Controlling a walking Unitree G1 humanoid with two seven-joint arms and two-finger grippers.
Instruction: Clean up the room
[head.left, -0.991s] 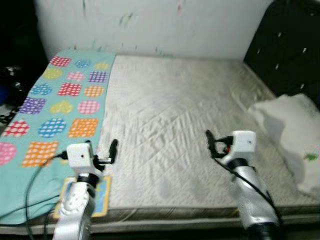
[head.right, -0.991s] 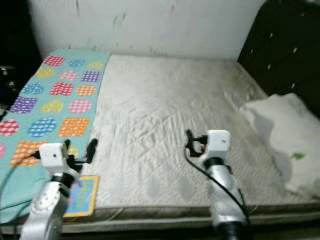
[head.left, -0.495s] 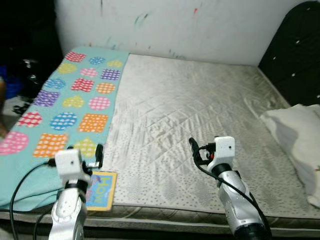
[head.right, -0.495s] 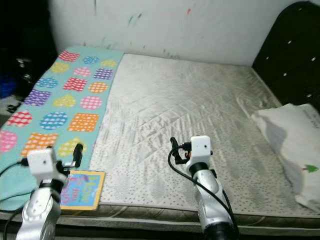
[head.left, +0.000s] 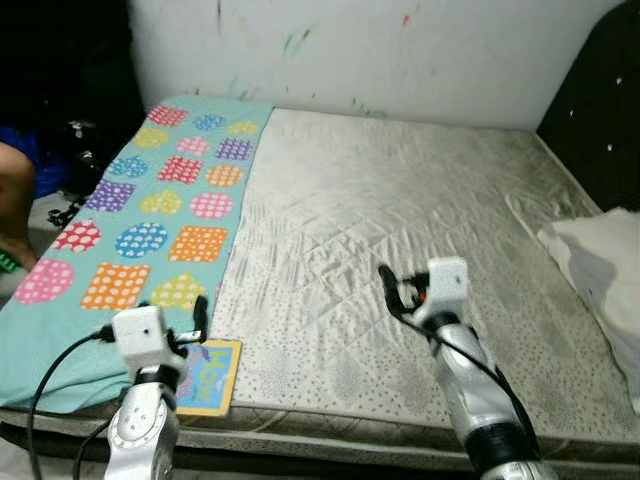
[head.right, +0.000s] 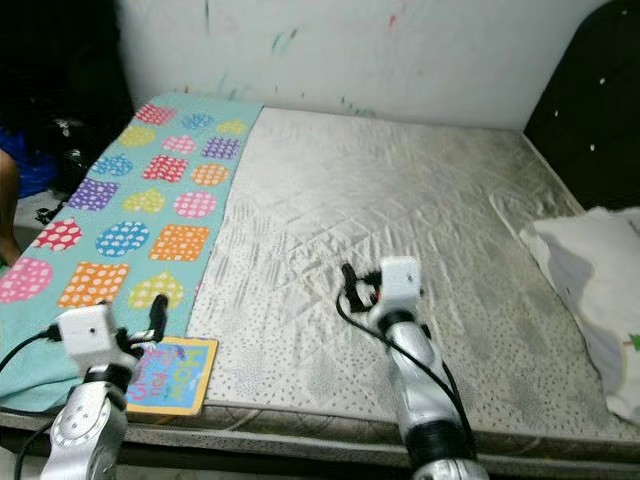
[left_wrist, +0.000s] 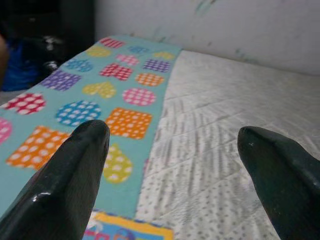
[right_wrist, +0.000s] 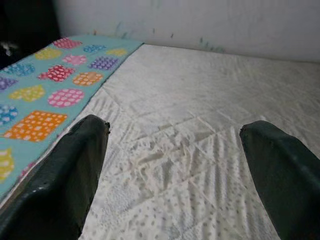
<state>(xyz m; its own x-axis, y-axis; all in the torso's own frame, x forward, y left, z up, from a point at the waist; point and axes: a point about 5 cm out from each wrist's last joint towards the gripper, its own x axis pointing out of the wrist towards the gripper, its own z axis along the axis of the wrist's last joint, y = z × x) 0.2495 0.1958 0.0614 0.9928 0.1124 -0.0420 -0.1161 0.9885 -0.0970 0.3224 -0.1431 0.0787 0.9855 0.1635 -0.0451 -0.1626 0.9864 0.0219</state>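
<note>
The left gripper (head.left: 200, 312) is raised over the near edge of the patterned blanket (head.left: 150, 215), fingers apart and empty, just above one book (head.left: 208, 377) partly hidden by the arm. The right gripper (head.left: 388, 285) hovers over the bare mattress (head.left: 400, 210), fingers spread, holding nothing. One white pillow (head.left: 605, 270) at the right is cut off.
</note>
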